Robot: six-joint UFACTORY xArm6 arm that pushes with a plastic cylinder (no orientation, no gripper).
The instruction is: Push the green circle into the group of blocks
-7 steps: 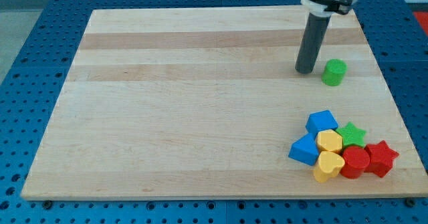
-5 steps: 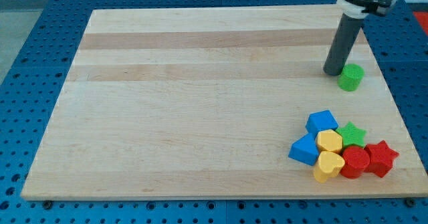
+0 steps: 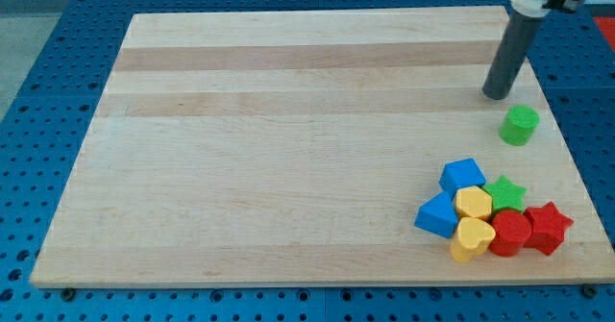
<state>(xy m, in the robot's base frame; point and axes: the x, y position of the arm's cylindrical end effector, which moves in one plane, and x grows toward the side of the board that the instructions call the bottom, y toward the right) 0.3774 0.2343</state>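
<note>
The green circle (image 3: 520, 126) stands alone on the wooden board near its right edge. My tip (image 3: 497, 95) rests on the board just above and to the left of it, a small gap apart. The group sits at the view's bottom right: two blue blocks (image 3: 462, 176) (image 3: 437, 214), a yellow block (image 3: 473, 203), a yellow heart (image 3: 472, 238), a green star (image 3: 504, 192), a red block (image 3: 510, 233) and a red star (image 3: 547, 227). The green circle lies above the group, clear of it.
The wooden board (image 3: 288, 149) lies on a blue perforated table (image 3: 38, 120). The board's right edge (image 3: 557, 139) runs close to the green circle.
My tip has moved to the view's right and slightly up. The green circle has been pushed right and down, toward the group, and now sits apart from the tip.
</note>
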